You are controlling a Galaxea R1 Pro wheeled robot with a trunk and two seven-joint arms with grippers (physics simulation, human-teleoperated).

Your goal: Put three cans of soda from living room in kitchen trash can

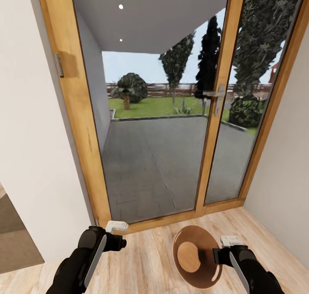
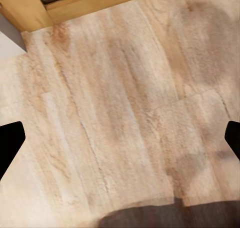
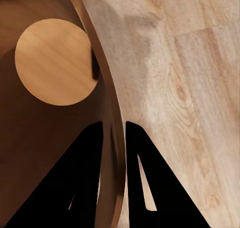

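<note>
a: what is faced here?

b: a glazed double door [image 1: 159, 113] in a light wooden frame [image 1: 81, 126] is faced, with a grey paved terrace [image 1: 163, 156], a lawn and dark trees seen through the glass. a metal handle [image 1: 216, 97] is mounted on the middle post. white walls [image 1: 30, 135] stand at either side, and a light wood floor [image 1: 146, 259] is laid below.

a: and where is the tash can?

b: the tash can [image 1: 197, 256] is held low at the right, above the floor, with its dark brown inside and lighter round bottom turned toward the head camera. in the right wrist view its wall [image 3: 112, 138] is seen pinched between the two black fingers [image 3: 82, 178], one inside the bin and one outside.

a: so the right gripper is closed on it?

b: yes, the right gripper [image 3: 114, 138] is clamped on the rim.

a: the left one?

b: the left gripper [image 2: 120, 138] is spread wide, with bare floorboards seen between its fingertips [image 2: 10, 140] and nothing held. a corner of the door frame is seen beyond it.
</note>
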